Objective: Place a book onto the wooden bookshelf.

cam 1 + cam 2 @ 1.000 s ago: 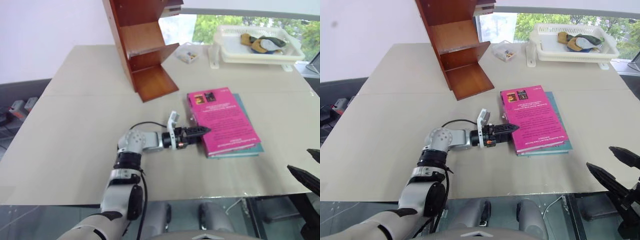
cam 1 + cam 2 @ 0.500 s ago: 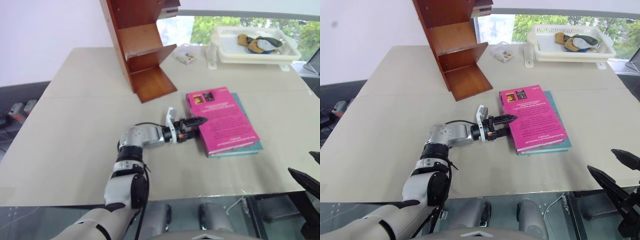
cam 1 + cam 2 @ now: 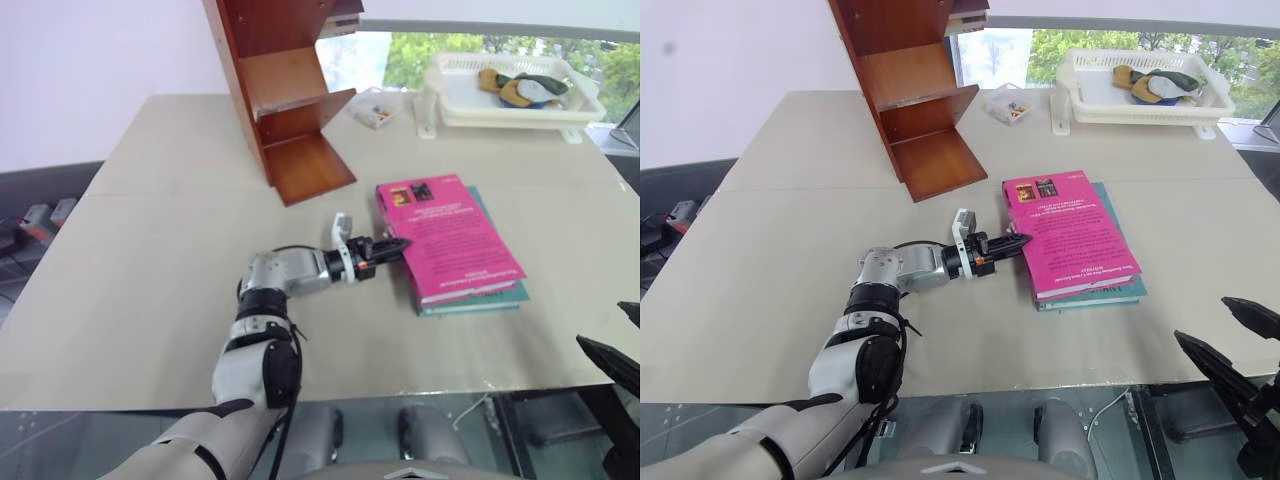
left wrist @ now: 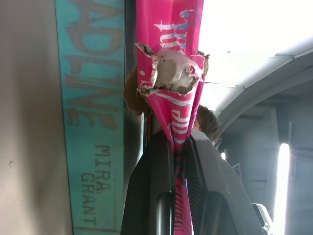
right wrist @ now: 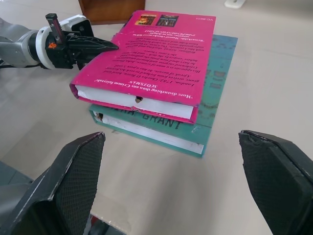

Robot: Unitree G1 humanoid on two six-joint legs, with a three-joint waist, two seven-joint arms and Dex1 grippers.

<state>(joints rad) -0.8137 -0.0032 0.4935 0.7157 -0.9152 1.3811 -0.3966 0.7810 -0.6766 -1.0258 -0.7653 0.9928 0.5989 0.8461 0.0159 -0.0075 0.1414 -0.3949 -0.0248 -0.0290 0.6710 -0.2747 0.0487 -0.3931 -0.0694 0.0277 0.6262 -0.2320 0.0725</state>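
Pink book: book (image 3: 448, 240) lies flat on top of a teal book (image 5: 215, 100), the two stacked on the table (image 3: 150, 260); its two small dark pictures sit at the end nearer the bookshelf.
Bookshelf: reddish-brown wooden bookshelf (image 3: 283, 110) stands upright on the table, beyond the pink book and to the robot's left of it, close to it.
Left gripper: left gripper (image 3: 392, 247) lies level and reaches the pink book from the side, at the long edge that faces the bookshelf's side of the table.
Left gripper grip: the left wrist view shows the two black fingers (image 4: 161, 161) pressed together on the pink cover at its torn spine; the head views show the tips right at that edge.
Teal book: sticks out from under the pink book along the near end and the far long side; its spine letters run alongside the pink book's spine.
Right gripper: right gripper (image 5: 171, 191) hangs off the near table edge, pointed at the pink book's near end, fingers spread wide with nothing between them.
Tray: white plastic tray (image 3: 470, 100) with a few items sits at the far edge, well beyond the pink book.
Small box: clear box (image 3: 372, 112) rests between the bookshelf and the tray.
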